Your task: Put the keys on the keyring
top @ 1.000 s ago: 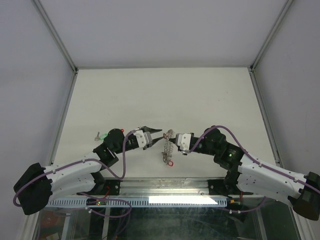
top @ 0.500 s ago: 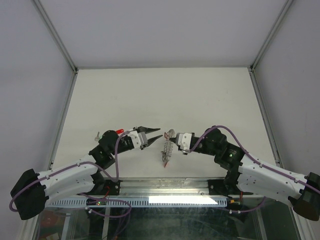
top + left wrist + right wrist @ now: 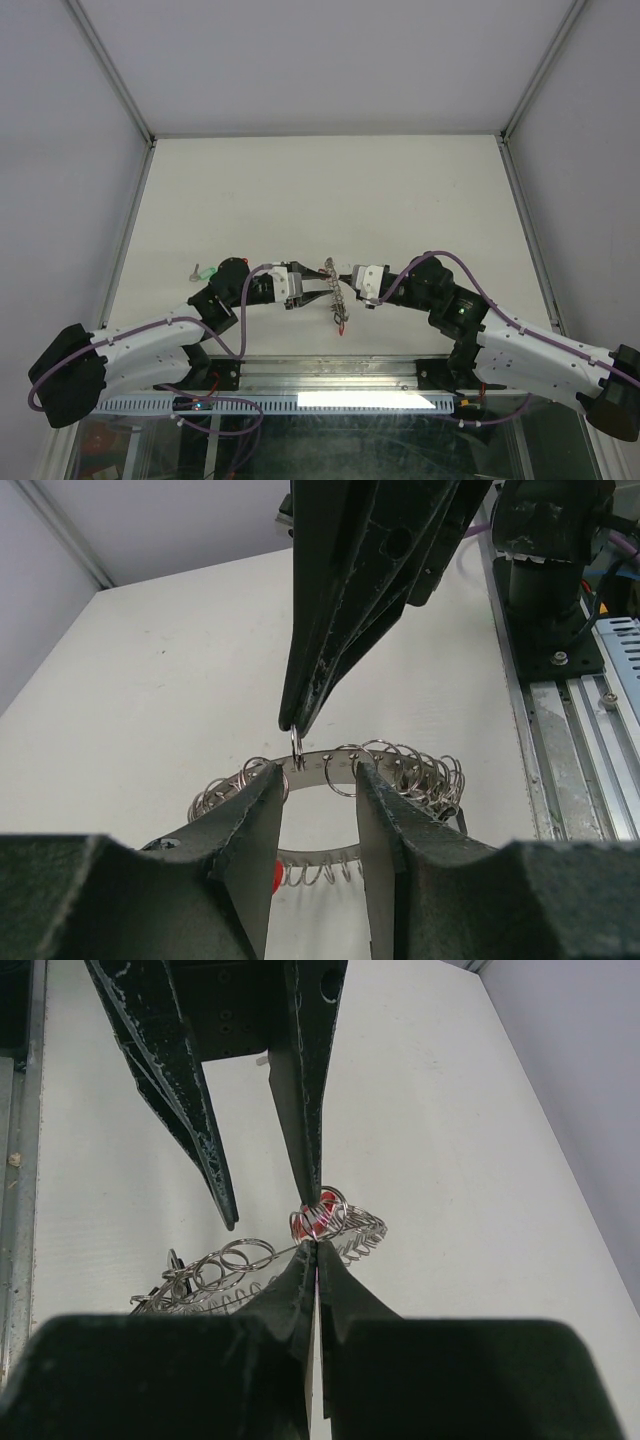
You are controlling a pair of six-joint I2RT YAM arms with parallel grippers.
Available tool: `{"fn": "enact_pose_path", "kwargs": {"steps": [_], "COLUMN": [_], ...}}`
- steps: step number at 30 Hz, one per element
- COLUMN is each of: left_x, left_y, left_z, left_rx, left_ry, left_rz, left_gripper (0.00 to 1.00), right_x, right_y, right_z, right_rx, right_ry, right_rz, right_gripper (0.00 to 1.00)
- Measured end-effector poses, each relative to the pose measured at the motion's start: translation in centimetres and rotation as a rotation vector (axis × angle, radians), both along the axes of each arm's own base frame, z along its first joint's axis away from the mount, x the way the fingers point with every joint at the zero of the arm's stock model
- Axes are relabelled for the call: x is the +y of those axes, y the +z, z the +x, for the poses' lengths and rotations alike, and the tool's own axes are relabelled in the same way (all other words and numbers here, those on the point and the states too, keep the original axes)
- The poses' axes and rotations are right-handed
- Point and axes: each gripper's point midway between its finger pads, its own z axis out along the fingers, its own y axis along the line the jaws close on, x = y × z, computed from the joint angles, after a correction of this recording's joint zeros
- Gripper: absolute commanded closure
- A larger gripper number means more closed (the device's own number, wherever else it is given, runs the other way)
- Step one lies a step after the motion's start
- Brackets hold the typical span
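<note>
The keyring, a grey metal band strung with many small silvery rings, hangs above the table between both arms. My right gripper is shut on one small ring at its top edge. A red-headed piece dangles at the keyring's near end. My left gripper is open, and its fingertips are both at the band's left side just below the right gripper's tips, with nothing pinched between them. A green-headed key lies on the table to the left, behind the left arm.
White tabletop enclosed by grey walls with metal corner posts. A metal rail runs along the near edge between the arm bases. The right arm's base and mount fill the right side of the left wrist view.
My left gripper has moved slightly toward the near edge, and its tips are both at the band's left side. The keyring's top has tilted slightly left. The right gripper keeps its hold.
</note>
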Motion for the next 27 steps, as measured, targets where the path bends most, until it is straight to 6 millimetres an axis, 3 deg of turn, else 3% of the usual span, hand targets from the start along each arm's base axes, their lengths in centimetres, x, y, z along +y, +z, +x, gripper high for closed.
{"fn": "enact_pose_path", "kwargs": {"steps": [10, 27], "left_x": [-0.2, -0.6], "left_y": [0.0, -0.4], "left_z": [0.8, 1.1], "left_rx": [0.005, 0.018], "left_ry": [0.029, 0.029], "left_rz": [0.005, 0.021], "left_gripper": [0.68, 0.81], "right_x": [0.0, 0.3], "right_y": [0.0, -0.5], "right_z": [-0.1, -0.3], "right_rx": [0.002, 0.018], "right_ry": [0.003, 0.014], "right_rz": [0.001, -0.009], "right_gripper": [1.0, 1.0]}}
